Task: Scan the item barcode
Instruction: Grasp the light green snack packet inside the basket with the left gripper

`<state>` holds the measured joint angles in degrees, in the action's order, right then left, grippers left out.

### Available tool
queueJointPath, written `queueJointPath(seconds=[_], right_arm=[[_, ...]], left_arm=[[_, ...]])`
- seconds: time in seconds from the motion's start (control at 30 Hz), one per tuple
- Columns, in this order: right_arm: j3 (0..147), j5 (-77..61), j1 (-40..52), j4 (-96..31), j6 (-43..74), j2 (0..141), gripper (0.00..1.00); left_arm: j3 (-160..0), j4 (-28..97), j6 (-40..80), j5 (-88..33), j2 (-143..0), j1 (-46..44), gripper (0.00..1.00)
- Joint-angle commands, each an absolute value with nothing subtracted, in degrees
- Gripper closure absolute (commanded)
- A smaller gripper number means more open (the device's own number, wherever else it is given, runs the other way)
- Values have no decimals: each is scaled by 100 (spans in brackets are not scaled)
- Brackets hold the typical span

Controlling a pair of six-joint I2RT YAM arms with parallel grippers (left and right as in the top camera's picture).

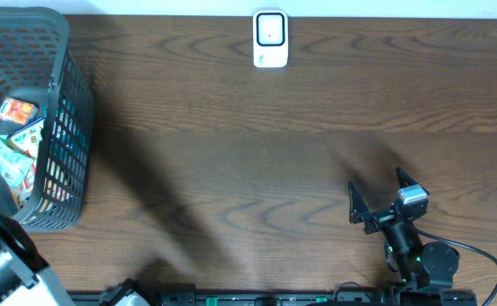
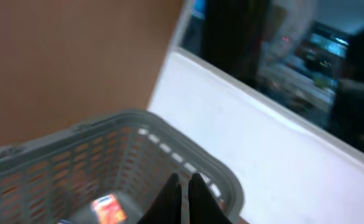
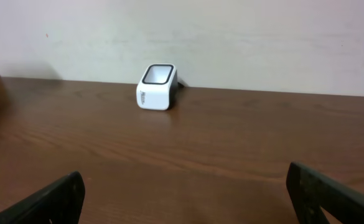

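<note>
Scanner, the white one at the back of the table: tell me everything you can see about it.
The scanner is a small white box with rounded corners, plastic by its look, with a dark-rimmed window in its upper face. It stands upright on the brown wooden table, midway along the far edge, near the pale wall. Nothing but the table touches it.

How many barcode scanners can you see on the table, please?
1. The white barcode scanner stands at the table's far edge, near the middle.
</note>
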<state>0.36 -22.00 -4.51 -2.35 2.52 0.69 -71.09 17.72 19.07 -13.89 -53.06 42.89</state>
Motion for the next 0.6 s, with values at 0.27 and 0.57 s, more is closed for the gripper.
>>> queueJointPath(seconds=[0.27, 0.57], right_arm=[[32, -2150, -403, -261, 209, 49, 1], [32, -2150, -403, -261, 209, 49, 1]], left_arm=[[-7076, 2414, 2169, 222, -7463, 4283, 7], [-7076, 2300, 1793, 504, -9644, 4294, 5]])
